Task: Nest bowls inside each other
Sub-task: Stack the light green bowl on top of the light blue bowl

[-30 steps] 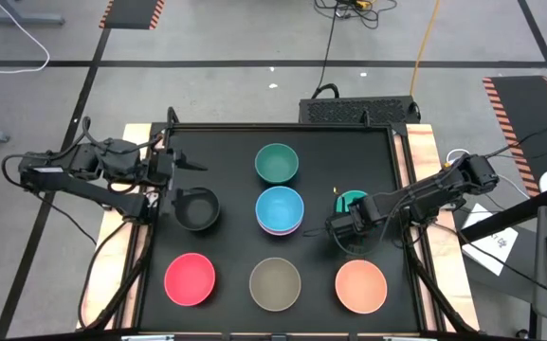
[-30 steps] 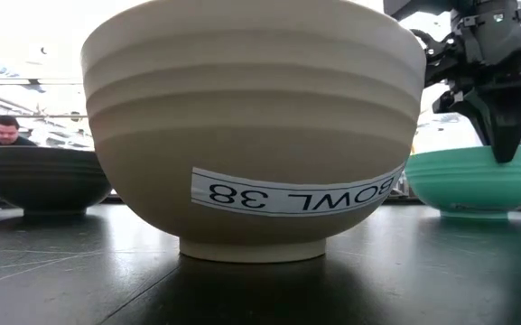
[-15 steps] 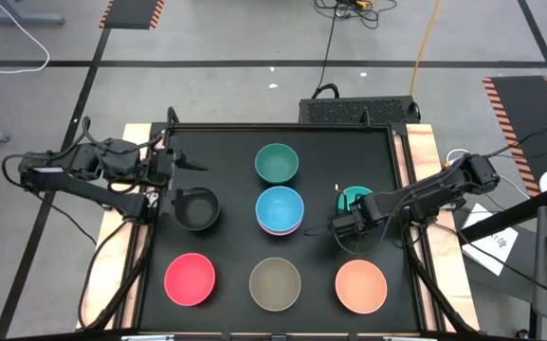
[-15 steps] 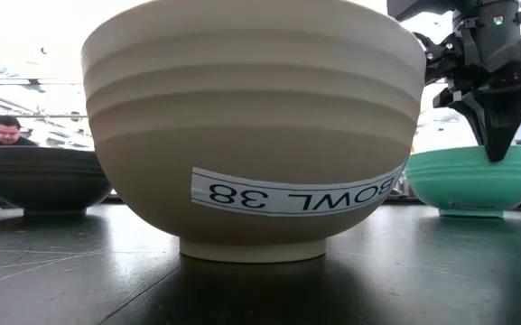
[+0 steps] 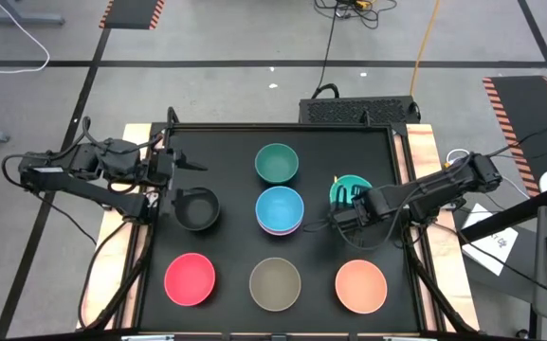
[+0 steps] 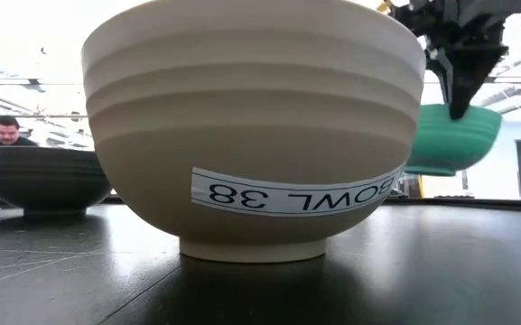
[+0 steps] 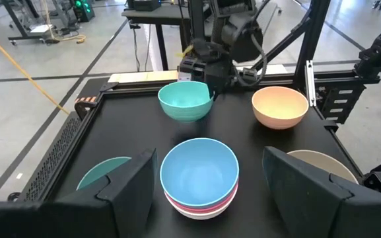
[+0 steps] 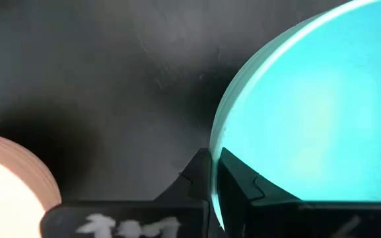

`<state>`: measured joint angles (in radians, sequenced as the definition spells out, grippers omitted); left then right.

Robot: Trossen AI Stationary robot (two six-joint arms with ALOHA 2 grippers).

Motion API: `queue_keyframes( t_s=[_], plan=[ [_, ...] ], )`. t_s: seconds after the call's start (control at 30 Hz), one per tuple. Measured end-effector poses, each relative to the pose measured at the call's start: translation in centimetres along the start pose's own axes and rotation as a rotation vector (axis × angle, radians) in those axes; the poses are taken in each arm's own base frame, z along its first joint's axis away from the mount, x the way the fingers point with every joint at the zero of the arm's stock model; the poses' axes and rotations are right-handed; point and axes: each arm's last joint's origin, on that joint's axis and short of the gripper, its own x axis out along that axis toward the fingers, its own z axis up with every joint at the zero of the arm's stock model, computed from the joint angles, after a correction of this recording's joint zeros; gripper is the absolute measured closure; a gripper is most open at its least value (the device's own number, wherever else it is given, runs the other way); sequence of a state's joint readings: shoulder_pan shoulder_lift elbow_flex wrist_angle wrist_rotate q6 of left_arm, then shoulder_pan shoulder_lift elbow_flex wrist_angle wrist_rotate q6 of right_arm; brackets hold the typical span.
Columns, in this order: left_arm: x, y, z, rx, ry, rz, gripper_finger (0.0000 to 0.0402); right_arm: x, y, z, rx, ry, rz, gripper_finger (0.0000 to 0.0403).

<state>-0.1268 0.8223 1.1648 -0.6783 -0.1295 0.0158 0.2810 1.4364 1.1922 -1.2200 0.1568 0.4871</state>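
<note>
My right gripper (image 5: 348, 203) is shut on the teal bowl (image 5: 350, 188), which hangs lifted and tilted in the low view (image 6: 451, 137). The light blue bowl (image 5: 280, 206) sits nested on a magenta and a white one (image 7: 197, 206) at the table's middle. Standing upright on their feet are the dark green bowl (image 5: 277, 162), black bowl (image 5: 197, 209), red-pink bowl (image 5: 190, 279), olive-grey bowl (image 5: 275, 283) and peach-orange bowl (image 5: 360, 285). My left gripper (image 5: 191, 163) waits open near the table's left edge, beyond the black bowl. My right gripper pinches the teal bowl's rim (image 8: 214, 173), one finger inside the bowl and one outside (image 8: 191, 178). The fingers come from above, pointing down. The bowl is lifted clear of the table and hangs tilted below the fingers.
The black table top is bounded by a raised frame (image 5: 282, 126). Bare table lies between the bowl rows and under the raised teal bowl (image 5: 349, 242). A person (image 6: 5, 134) sits beyond the table's far side in the low view.
My right gripper has risen and moved slightly toward the table's far edge, staying shut on the teal bowl's rim. The teal bowl, which stood on the table a second ago, is now lifted clear and tilted.
</note>
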Motion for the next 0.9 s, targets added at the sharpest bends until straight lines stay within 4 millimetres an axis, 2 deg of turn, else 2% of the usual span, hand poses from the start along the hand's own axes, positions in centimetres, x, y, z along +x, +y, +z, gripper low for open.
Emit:
queue_keyframes(
  t_s=[0.53,0.9],
  plan=[
    [0.0,0.0,-0.1,0.010,0.007,0.000,0.0121,-5.7,-0.5,1.4,-0.067,-0.136,-0.021,0.0402],
    [0.0,0.0,-0.1,0.011,0.010,0.001,0.0121,-6.9,-0.2,2.5,-0.177,-0.184,-0.036,0.0403]
  ],
)
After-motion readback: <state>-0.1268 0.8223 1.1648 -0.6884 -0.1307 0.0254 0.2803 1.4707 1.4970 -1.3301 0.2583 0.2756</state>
